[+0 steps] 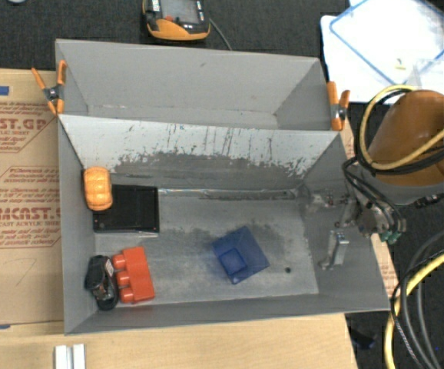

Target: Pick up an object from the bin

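My gripper (332, 254) hangs over the right side of the bin, close to the sloping right wall. The nearest loose thing is a blue, square, box-like piece (239, 256) lying on the bin floor in the front middle, well to the gripper's left and apart from it. A tiny dark speck (288, 269) lies on the floor between the two.
Along the left wall lie a flat black box (127, 209) with an orange rounded thing (97, 188) at its back corner. In the front left corner are a red-orange block (134, 274) and a black lump (100, 282) beside it.
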Tool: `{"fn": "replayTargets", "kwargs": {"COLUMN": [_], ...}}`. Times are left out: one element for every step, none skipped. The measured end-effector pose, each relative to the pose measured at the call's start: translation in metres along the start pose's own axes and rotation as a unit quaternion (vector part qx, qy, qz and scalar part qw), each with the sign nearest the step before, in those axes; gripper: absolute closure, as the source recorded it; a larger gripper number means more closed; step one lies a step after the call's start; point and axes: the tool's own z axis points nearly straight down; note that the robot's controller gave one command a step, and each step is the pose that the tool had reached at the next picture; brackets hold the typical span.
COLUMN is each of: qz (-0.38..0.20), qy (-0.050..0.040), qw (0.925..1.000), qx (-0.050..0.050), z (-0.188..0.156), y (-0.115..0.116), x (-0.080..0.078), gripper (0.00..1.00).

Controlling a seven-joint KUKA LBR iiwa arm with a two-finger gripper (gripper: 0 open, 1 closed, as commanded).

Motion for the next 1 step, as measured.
{"fn": "replayTargets", "kwargs": {"qz": [-0.001], "qy": [-0.0039], "qw": [1.0], "qx": [0.001], "z": [-0.0037], "y": [0.0006], "x": [-0.002], "gripper": [0.0]}}
